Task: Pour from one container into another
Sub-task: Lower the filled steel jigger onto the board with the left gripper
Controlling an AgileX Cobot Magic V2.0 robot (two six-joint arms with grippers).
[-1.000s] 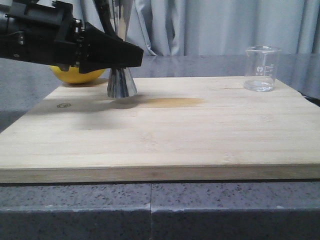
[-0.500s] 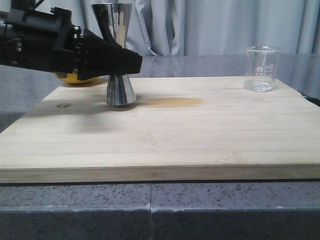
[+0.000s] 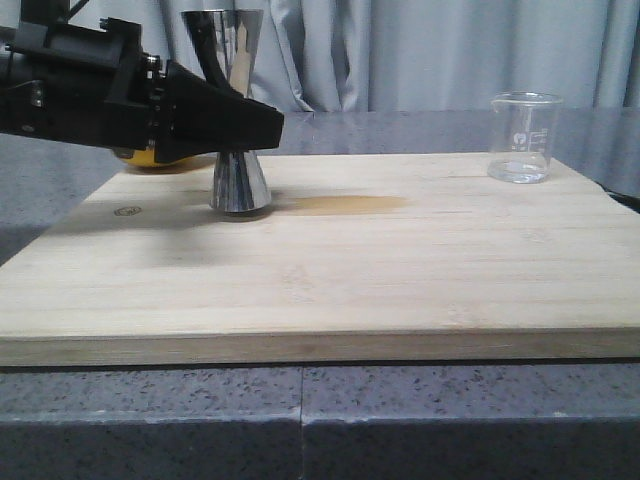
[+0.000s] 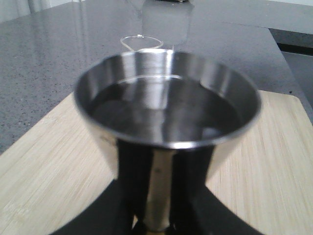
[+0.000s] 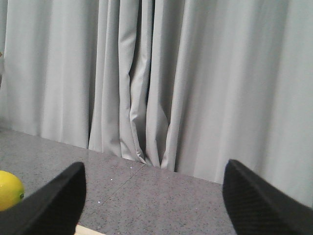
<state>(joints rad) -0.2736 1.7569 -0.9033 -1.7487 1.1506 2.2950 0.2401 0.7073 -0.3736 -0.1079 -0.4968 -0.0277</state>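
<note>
The left hand (image 3: 262, 125) grips the steel jigger (image 3: 233, 110) at its waist — base resting on the wooden board (image 3: 330, 270), frame's upper left. The glass beaker (image 3: 522, 137) stands upper right; the right hand (image 5: 154, 196) is wide — holding nothing.

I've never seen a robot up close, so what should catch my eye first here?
The shiny steel jigger stands upright at the back left of the wooden board, with the black left hand closed around its narrow waist. Far across the board, at the back right corner, a clear glass beaker stands alone.
</note>
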